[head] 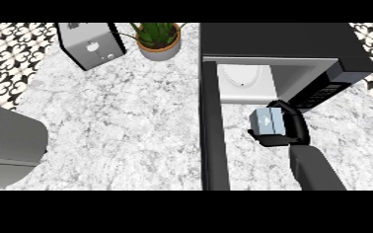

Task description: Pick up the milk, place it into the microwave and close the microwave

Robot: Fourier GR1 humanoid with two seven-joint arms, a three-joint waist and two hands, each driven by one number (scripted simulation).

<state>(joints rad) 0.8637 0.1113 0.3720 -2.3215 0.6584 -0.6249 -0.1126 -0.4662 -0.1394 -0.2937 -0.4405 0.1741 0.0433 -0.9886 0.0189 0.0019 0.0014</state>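
Note:
The milk carton (pixel 265 121), a small blue-grey box, is held just in front of the microwave's opening, with my right hand (pixel 289 126) curled round it from the right and below. The black microwave (pixel 284 42) stands at the back right with its pale inside (pixel 247 81) showing. Its door (pixel 212 128) is swung fully open and runs toward me as a dark strip left of the carton. My left hand does not show.
A toaster (pixel 89 44) stands at the back left, and a potted plant (pixel 158 40) beside it. A grey rounded object (pixel 18 148) sits at the left edge. Bare marble counter (pixel 124 123) spreads between them and the door.

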